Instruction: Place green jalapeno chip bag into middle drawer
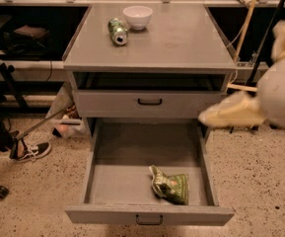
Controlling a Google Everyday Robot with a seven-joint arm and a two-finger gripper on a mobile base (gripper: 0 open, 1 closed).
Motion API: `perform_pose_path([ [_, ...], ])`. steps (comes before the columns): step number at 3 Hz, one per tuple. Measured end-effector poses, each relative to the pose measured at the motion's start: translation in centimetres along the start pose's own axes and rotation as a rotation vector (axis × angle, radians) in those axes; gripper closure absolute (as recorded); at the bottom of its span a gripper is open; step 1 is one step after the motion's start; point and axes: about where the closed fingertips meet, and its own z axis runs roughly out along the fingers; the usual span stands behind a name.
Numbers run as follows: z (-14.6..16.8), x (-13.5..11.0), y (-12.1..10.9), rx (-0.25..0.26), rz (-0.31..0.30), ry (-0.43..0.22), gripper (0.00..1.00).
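Observation:
The green jalapeno chip bag [170, 185] lies crumpled on the floor of the middle drawer [122, 181], at its front right. The drawer is pulled fully out, with its small dark handle at the front. My gripper [243, 73] is at the right edge of the view, raised beside the cabinet at about the height of the upper drawer, well above and to the right of the bag. Its pale fingers [228, 113] are spread apart and hold nothing.
A green drink can [117, 31] lies on its side next to a white bowl [137, 17] on the grey cabinet top [176, 43]. A shut drawer front with a black handle [150, 101] sits above the open drawer. A person's shoe [31, 152] is at the left.

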Motion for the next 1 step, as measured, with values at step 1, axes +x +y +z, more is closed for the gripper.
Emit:
perform_pose_path([
  [1,-1.26,-3.97,-3.11,0.058,0.016,-0.047,0.00],
])
